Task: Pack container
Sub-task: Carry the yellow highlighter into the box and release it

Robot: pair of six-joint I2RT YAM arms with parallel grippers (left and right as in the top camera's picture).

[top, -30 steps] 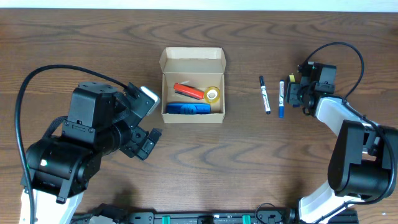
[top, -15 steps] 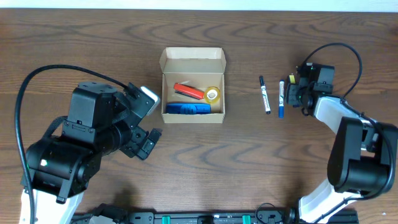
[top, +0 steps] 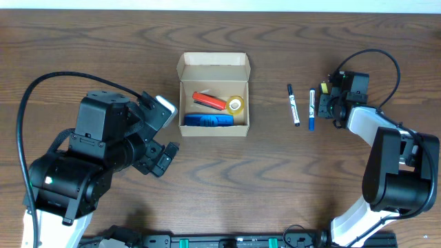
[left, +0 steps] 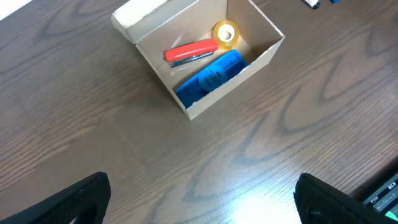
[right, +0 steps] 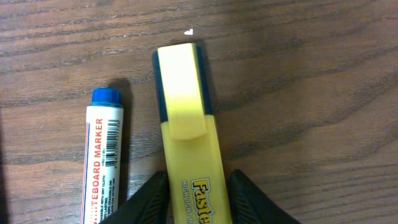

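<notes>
The tan cardboard container (top: pixel 213 63) stands open mid-table with its flap lid folded back; it also shows in the left wrist view (left: pixel 264 53). Inside lie a red stapler (top: pixel 208 101), a yellow tape roll (top: pixel 236 105) and a blue object (top: pixel 208 120). My right gripper (top: pixel 326 100) is closing on a yellow highlighter (right: pixel 185 106), low over the table at the right; its fingers (right: pixel 149 199) are on both sides. A blue-capped whiteboard marker (right: pixel 102 162) lies just left of it. My left gripper (left: pixel 202 208) is open and empty, in front of and left of the container.
A black marker (top: pixel 293 105) lies on the table between the container and the blue-capped marker (top: pixel 311 109). The right arm's cable (top: pixel 386 58) loops at the far right. The left arm's bulk (top: pixel 89 165) fills the front left.
Almost nothing. The right arm has shifted very slightly; the left arm and the container's contents have not moved.
</notes>
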